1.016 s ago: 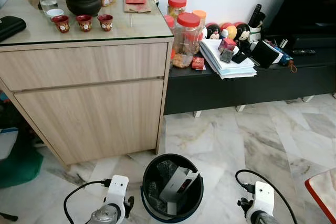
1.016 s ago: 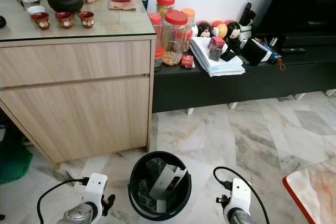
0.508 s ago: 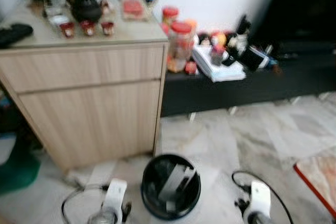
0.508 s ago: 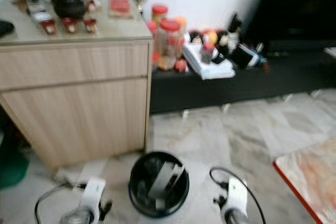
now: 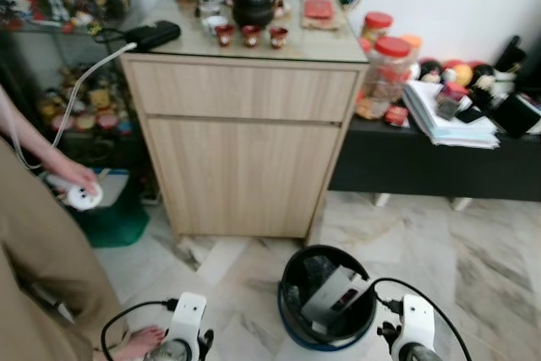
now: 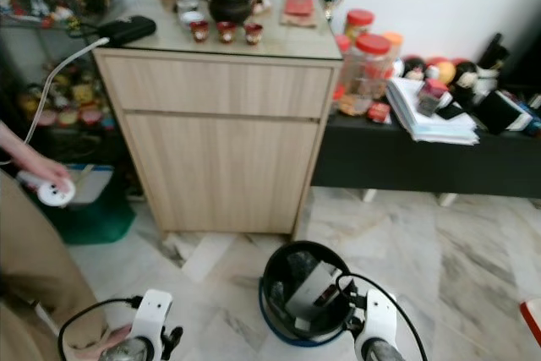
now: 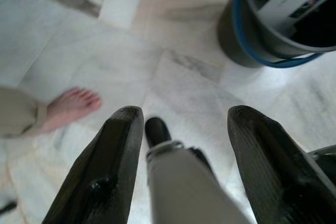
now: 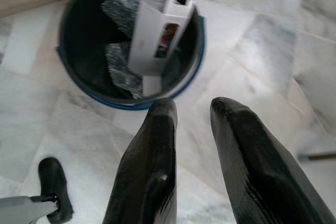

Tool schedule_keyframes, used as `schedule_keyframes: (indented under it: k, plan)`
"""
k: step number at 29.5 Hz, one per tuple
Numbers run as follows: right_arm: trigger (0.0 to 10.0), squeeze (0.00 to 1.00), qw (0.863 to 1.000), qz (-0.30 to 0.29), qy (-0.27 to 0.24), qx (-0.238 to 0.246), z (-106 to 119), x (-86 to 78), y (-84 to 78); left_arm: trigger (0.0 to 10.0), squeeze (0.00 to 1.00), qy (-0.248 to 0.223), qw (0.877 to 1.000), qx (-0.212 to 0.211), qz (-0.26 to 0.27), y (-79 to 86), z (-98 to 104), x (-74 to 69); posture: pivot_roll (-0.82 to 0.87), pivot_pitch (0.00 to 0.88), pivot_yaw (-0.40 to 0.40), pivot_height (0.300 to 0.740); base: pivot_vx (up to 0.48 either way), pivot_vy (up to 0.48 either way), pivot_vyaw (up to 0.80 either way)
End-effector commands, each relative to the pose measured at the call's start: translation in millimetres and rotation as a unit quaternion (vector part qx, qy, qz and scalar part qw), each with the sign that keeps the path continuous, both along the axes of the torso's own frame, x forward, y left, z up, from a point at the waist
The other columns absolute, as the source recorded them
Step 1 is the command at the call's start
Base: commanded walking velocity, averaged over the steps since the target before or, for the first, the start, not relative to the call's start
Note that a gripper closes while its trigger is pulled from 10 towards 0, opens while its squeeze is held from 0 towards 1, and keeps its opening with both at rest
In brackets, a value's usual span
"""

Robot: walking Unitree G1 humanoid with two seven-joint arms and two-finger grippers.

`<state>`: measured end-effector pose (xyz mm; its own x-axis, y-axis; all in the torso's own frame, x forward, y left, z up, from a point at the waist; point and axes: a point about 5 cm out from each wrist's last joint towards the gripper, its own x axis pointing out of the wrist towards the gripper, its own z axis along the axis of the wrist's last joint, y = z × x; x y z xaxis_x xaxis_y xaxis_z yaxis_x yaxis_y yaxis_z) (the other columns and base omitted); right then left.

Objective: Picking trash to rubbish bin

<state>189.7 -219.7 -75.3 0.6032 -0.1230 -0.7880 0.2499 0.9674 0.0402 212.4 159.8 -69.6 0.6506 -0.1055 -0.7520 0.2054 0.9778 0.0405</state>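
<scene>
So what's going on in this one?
The robot stands on the marble floor in front of a black rubbish bin that already holds a white carton and crumpled dark wrappers. Both arms are low: the left claw is open and empty over bare floor, and the right claw hangs empty beside the bin. A person at the robot's left holds a white device; their bare foot is close to the left claw.
</scene>
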Motion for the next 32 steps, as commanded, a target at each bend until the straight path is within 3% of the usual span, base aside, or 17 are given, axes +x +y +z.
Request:
schedule_keyframes:
  k: [1, 17, 23, 32]
  plan:
    - [10.0, 0.00, 1.000, -0.003, 0.002, -0.006, 0.5, -1.2, -5.1, 10.0, 0.00, 0.004, 1.000, 0.001, -0.002, -1.2, -1.2, -1.8, 0.00, 0.000, -0.119, 0.740, 0.000, 0.000, 0.00]
    - [10.0, 0.00, 1.000, -0.024, -0.007, -0.001, 1.1, -1.9, -8.0, 10.0, 0.00, 0.002, 1.000, 0.000, 0.006, 0.2, -0.6, -0.7, 0.00, 0.031, -0.118, 0.740, 0.000, 0.000, 0.00]
    - [10.0, 0.00, 0.999, -0.035, -0.014, 0.003, 1.6, -0.9, -7.8, 10.0, 0.00, 0.002, 1.000, -0.001, 0.006, -0.4, -0.4, -0.3, -0.01, 0.038, -0.117, 0.740, 0.000, 0.000, -0.53]
    - [10.0, 0.00, 0.999, -0.031, -0.014, -0.001, 2.3, 0.9, -7.0, 10.0, 0.00, 0.000, 1.000, -0.003, 0.008, -0.9, 0.0, 0.4, 0.00, 0.042, -0.118, 0.740, -0.093, 0.000, 0.00]
